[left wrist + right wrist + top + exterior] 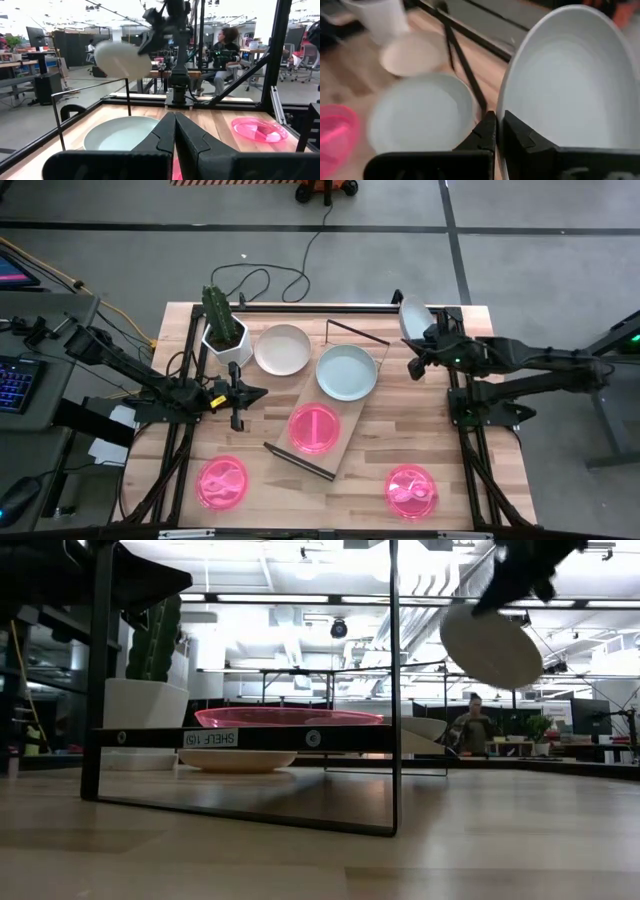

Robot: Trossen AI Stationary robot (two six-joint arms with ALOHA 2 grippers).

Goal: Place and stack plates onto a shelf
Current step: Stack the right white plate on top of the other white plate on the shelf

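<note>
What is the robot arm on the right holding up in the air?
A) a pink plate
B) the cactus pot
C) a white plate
C: the right gripper is shut on a white plate lifted above the table, clear in the low view too.

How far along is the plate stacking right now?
Done: a pale blue-white plate and a pink plate lie side by side on the shelf, not stacked. In hand: the right gripper holds a white plate tilted in the air by the table's far right corner. Left: a cream plate beside the cactus pot and two pink plates on the tabletop. The left gripper waits, fingers shut.
</note>
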